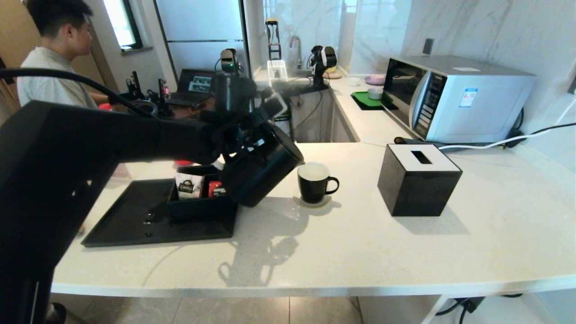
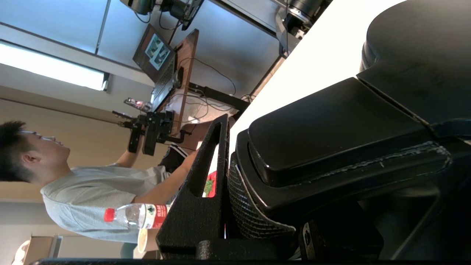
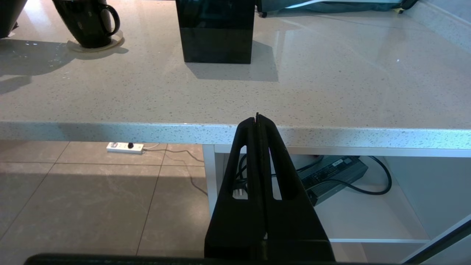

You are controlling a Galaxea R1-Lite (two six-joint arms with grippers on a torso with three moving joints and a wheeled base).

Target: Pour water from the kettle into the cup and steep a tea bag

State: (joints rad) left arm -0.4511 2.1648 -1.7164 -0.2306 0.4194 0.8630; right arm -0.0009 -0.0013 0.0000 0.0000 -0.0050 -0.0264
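Left pincer (image 1: 245, 135) gripping kettle (image 1: 263, 168) by handle, kettle tilted over cup (image 1: 313, 182) on counter (image 1: 360, 243); right pincer (image 3: 257, 119) closed, below counter edge.

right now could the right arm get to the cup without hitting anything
Probably yes: the right gripper is parked shut below the counter edge, and bare counter lies between it and the cup; the tissue box stands off to the side.
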